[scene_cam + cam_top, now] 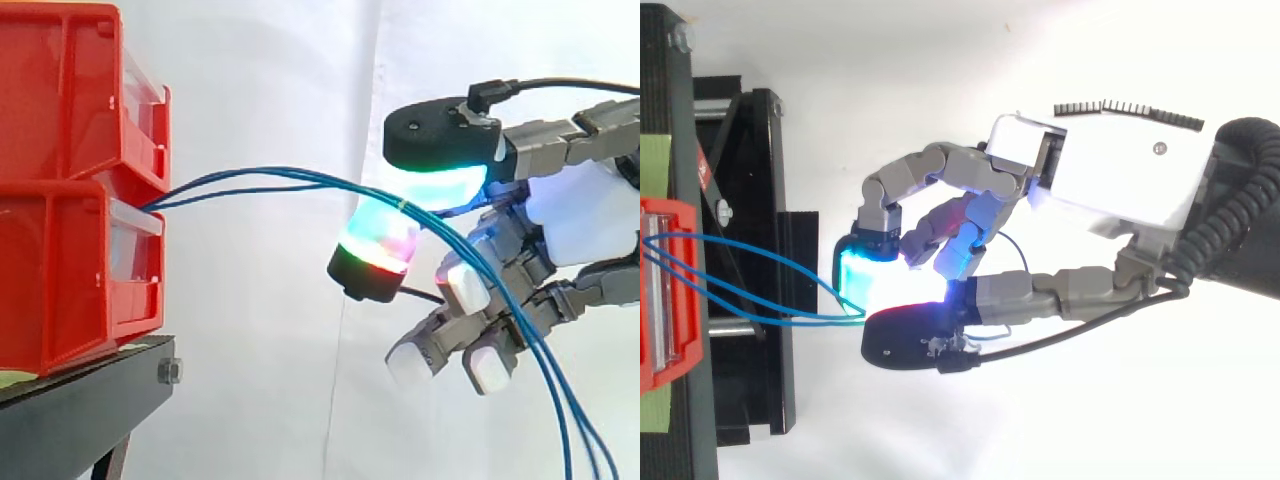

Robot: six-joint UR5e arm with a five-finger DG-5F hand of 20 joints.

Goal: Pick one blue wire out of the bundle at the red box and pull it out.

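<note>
Thin blue wires [260, 178] run out of the gap between two stacked red bins [60, 230] at the left and arc rightward to my hand [590, 215]. Two glowing pads, one cyan [440, 185] above and one green and red [380, 240] below, pinch the wires where they meet. Past the pinch the wires fall away to the lower right. From above, the blue wires [750, 262] form three strands that leave the red bin [665, 290] and converge at the pinch in front of the hand [1110, 170]. The other fingers curl below, holding nothing.
The bins stand on a black stand [80, 400] with a bolt at its corner; from above the stand's frame [750, 200] reaches toward the hand. A white curtain hangs behind. Open air separates the bins from the hand.
</note>
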